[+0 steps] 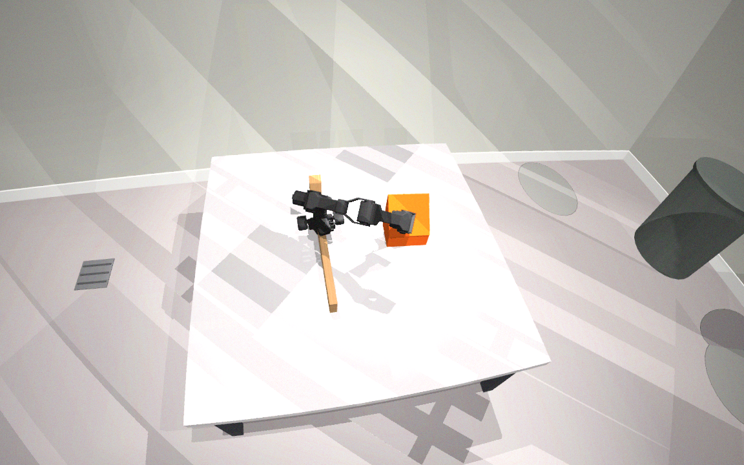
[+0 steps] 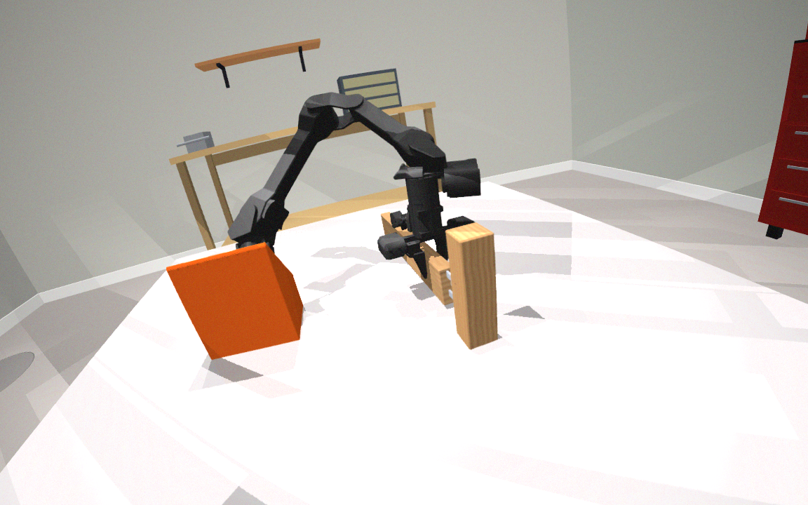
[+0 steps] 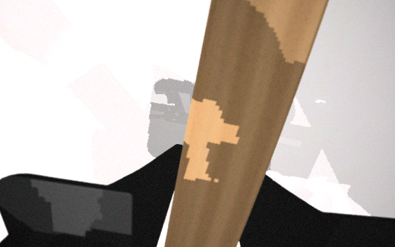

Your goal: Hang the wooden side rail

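A: Where does the wooden side rail [image 1: 329, 271] [image 2: 440, 285] [image 3: 245, 86] lie?
B: Over the white table [image 1: 409, 347] [image 2: 394, 402], its hooked end near the headboard post [image 1: 315, 181] [image 2: 475, 288], which stands upright. In the exterior view, a narrow gap separates the wood of the rail from the post, with pale steel hooks [image 2: 449, 275] visible between.
A: And the gripper [image 1: 321, 224] [image 2: 433, 264] [image 3: 223, 162]?
B: Closed on the rail, pointing downward; the wrist view shows one dark finger on either side of the wood.
A: Are the hooks seated on the pins?
B: One cannot tell; the post hides its slot. Whether the far end touches the table is likewise unclear.
A: What supports the black arm [image 1: 367, 212] [image 2: 287, 163]?
B: An orange block [image 1: 418, 202] [image 2: 243, 301], well apart from the post. The arm arches from it toward the rail.
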Available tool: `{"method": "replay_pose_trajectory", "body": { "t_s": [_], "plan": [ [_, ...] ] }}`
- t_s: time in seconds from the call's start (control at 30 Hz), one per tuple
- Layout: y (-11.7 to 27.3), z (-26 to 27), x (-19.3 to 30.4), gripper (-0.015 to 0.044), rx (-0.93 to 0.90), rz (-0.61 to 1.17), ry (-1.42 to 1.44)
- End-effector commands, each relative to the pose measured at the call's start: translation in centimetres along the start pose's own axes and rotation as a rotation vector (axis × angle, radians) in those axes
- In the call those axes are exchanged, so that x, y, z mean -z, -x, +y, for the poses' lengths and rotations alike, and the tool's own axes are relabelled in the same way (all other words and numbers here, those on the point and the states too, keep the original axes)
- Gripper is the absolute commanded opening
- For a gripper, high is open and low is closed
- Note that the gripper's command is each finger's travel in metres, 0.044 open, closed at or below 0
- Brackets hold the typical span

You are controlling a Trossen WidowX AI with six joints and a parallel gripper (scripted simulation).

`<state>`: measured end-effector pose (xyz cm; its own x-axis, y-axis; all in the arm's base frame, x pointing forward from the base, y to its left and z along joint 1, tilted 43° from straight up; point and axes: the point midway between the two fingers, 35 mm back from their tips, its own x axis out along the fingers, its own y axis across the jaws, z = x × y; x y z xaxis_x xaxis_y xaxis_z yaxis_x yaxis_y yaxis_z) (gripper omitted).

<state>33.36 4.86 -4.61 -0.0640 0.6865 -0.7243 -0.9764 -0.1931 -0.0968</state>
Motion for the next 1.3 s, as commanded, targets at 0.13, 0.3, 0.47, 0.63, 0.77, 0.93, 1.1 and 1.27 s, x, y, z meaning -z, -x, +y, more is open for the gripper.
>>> {"method": "replay_pose_trajectory", "body": {
  "t_s": [0.13,0.3,0.47,0.63,0.77,0.93,1.1,1.27],
  "plan": [
    [0.89,-0.29,0.13,0.0000,0.018,0.012,0.017],
    [0.97,-0.29,0.13,0.0000,0.018,0.012,0.017],
    [1.05,-0.28,0.13,0.0000,0.018,0.012,0.017],
    [1.14,-0.28,0.13,0.0000,0.018,0.012,0.017],
    [1.20,-0.28,0.13,0.0000,0.018,0.012,0.017],
    [1.29,-0.28,0.13,0.0000,0.018,0.012,0.017],
    [1.37,-0.28,0.13,0.0000,0.018,0.012,0.017],
    [1.45,-0.28,0.13,0.0000,0.018,0.012,0.017]
  ]
}}
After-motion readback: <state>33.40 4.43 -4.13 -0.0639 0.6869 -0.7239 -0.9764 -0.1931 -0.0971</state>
